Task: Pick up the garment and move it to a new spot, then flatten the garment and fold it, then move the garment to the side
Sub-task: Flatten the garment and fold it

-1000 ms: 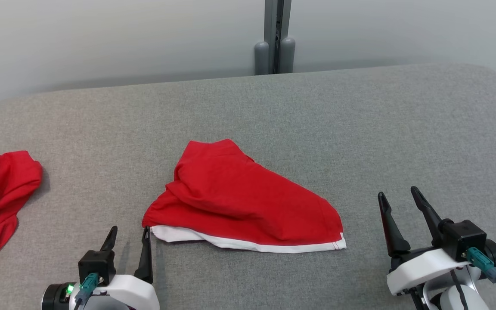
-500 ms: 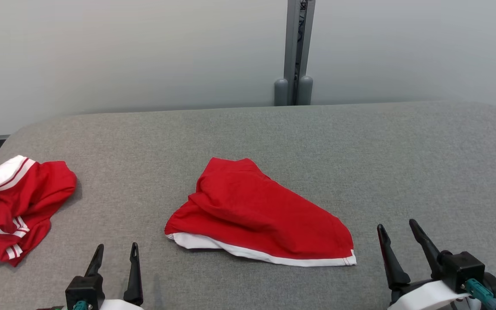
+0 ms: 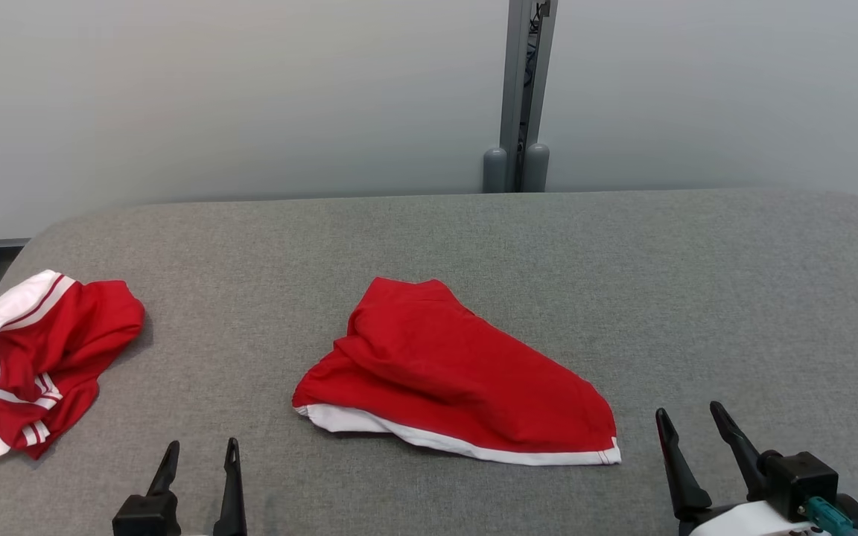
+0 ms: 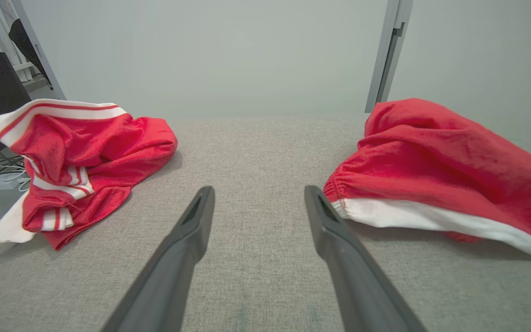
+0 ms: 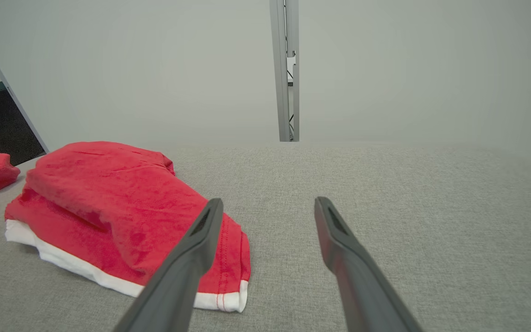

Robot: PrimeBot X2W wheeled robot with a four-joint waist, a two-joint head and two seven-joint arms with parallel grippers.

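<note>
Red cotton with a white hem, the garment [image 3: 459, 372] lies as a rough bunched wedge in the middle of the grey table [image 3: 660, 246]; it rests free, with nothing touching it. In the last second the head camera has tipped up and back, so the whole scene sits lower and I see more wall; the garment has the same shape as before, so I do not read that shift as the cloth moving. The real change is the left gripper [image 3: 202, 443]; a second ago its inner finger stood against the garment's near left corner, and now it has drawn back towards me, clear of the hem. I judge that the garment is not yet flattened or folded, and that doing both before moving it to the side is what remains; a second garment [image 3: 42, 357] lies crumpled at the table's left edge, so that side is partly taken.

Both arms sit low at the near edge, fingers pointing away from me across the table. The left gripper is released, jaws wide, with bare table between them in its wrist view and the gathered corner just beside the finger nearer it. The right gripper [image 3: 687, 409] is likewise spread and empty; in its wrist view one finger crosses in front of the right hem corner, but the head view shows them apart.
</note>
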